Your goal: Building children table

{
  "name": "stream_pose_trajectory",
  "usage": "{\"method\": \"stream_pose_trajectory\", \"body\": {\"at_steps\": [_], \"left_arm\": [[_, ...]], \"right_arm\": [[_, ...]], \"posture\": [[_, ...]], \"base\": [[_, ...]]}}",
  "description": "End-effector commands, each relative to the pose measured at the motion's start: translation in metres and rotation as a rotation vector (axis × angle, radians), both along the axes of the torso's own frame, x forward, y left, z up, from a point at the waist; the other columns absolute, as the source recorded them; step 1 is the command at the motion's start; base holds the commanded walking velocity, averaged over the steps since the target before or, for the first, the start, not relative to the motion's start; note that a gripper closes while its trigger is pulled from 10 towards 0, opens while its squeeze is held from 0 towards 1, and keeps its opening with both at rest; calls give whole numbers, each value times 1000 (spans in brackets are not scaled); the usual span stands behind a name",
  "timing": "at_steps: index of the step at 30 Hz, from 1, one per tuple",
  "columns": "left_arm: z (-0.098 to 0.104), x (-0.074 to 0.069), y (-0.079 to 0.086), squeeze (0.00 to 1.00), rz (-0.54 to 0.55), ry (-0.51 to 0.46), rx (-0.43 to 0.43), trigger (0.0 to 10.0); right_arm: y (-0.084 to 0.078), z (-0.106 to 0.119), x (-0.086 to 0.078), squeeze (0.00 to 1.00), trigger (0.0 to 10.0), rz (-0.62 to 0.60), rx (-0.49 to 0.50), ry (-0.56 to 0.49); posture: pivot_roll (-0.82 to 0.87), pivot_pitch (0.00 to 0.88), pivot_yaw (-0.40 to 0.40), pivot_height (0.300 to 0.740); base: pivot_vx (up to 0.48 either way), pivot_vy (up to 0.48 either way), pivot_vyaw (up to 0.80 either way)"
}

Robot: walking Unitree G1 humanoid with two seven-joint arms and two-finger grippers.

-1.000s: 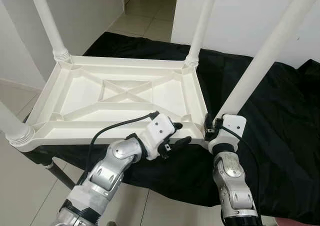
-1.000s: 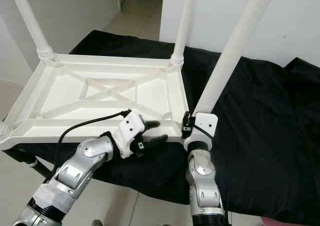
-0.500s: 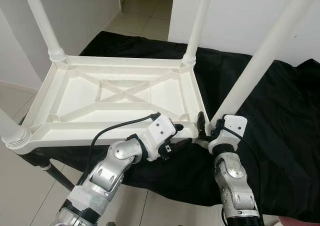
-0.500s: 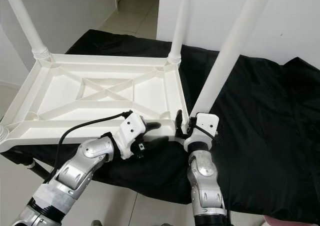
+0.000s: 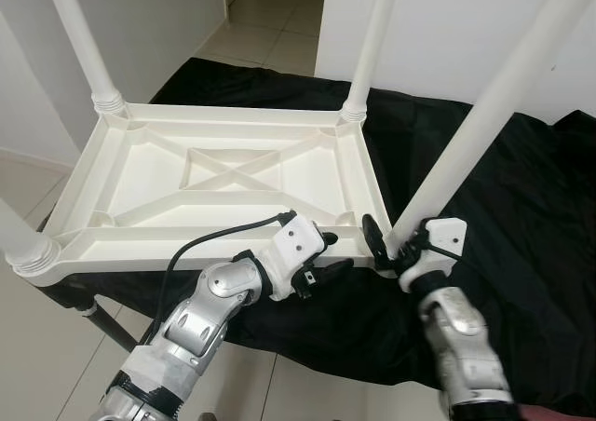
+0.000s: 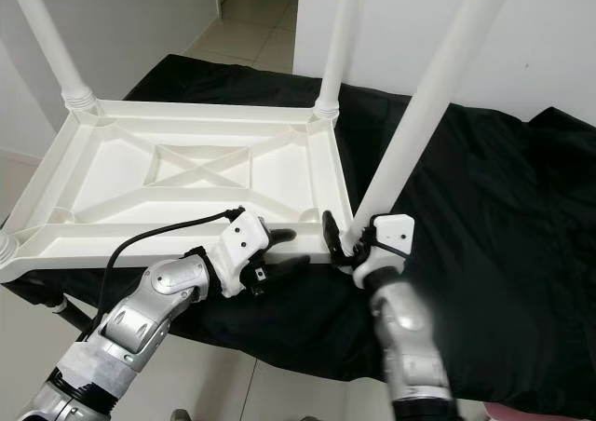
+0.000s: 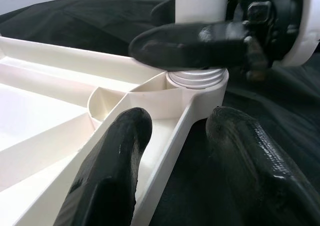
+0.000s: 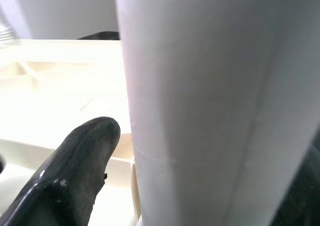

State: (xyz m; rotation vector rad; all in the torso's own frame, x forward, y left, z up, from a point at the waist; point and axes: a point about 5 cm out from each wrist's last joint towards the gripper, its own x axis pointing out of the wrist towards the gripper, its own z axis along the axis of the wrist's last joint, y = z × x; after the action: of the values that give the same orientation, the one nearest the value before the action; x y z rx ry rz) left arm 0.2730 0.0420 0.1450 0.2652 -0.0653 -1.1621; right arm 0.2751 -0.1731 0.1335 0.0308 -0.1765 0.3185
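Observation:
A white plastic children's table lies upside down on a black cloth, its legs pointing up. My left gripper is open and straddles the table's near rim close to the near right corner, with one finger inside the rim and the other outside. My right gripper is open around the base of the near right leg, just above its threaded collar. One of its fingers lies across the leg and the other is hidden behind it. The leg looms close in the right wrist view.
The black cloth covers the work surface and hangs over its near edge. The three other legs stand at the far left, far right and near left corners. Tiled floor lies beyond, with white walls at the sides.
My right forearm has swung to the right and its wrist has turned about the leg's base, bringing one black finger into view left of the leg. The left gripper has stayed at the rim.

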Motion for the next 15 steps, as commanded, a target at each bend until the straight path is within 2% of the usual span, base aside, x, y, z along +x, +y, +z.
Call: {"method": "stream_pose_trajectory", "body": {"at_steps": [1, 9, 14, 15], "left_arm": [[-2, -5, -3, 0, -67, 14, 17, 10000], [1, -2, -6, 0, -82, 6, 15, 10000], [0, -2, -7, 0, -84, 6, 17, 10000], [0, -2, -8, 0, -85, 7, 15, 10000]], "right_arm": [[-1, -5, 0, 0, 10000, 56, -12, 16], [-19, -4, 10, 0, 10000, 200, -124, 41], [-22, -1, 14, 0, 10000, 239, -149, 44], [-23, -1, 16, 0, 4980, 253, -155, 44]], "posture": [[13, 51, -48, 740], [14, 30, -50, 740], [16, 25, -55, 740], [16, 25, -55, 740]], "base": [[0, 0, 0], [0, 0, 0], [0, 0, 0], [0, 0, 0]]}}
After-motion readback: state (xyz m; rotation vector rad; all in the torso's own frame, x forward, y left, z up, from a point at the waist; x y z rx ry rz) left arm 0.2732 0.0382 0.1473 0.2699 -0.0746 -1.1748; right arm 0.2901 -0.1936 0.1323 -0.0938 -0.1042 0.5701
